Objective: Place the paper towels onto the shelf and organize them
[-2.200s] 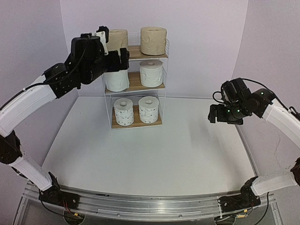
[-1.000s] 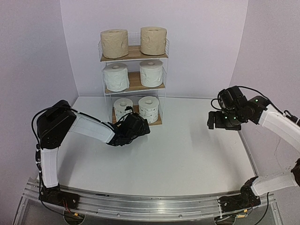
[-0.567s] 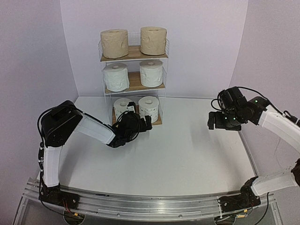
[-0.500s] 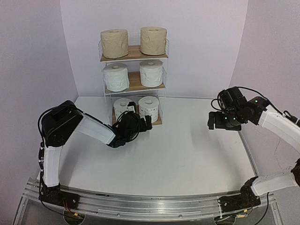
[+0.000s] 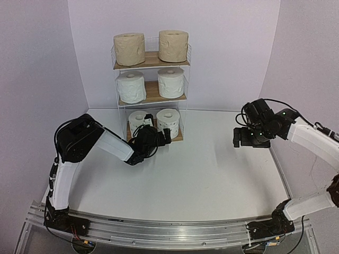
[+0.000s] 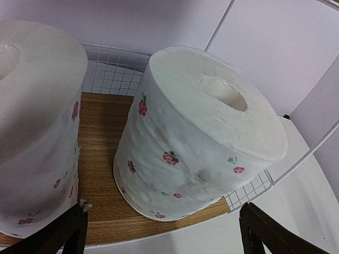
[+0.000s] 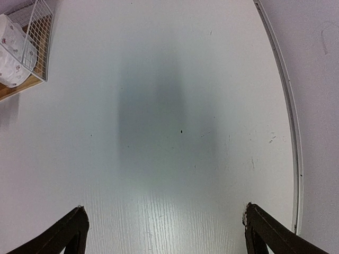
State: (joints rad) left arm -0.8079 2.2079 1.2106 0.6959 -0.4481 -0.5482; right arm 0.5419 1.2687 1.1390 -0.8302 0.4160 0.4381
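The shelf stands at the back of the table with six paper towels on it. Two tan rolls are on the top board, two plain white rolls on the middle board, two dotted rolls on the bottom board. My left gripper is open and empty, low at the front of the bottom board. In the left wrist view the right dotted roll stands upright just beyond my left gripper. My right gripper hovers open and empty above the right side of the table.
The left dotted roll stands beside the right one on the wood board. White wire rails frame the shelf's side. Purple walls close in behind and at both sides. The table's right edge runs near my right gripper.
My left arm came down from the shelf's upper tiers to the bottom board and edged closer to the dotted rolls. My right arm shifted slightly down.
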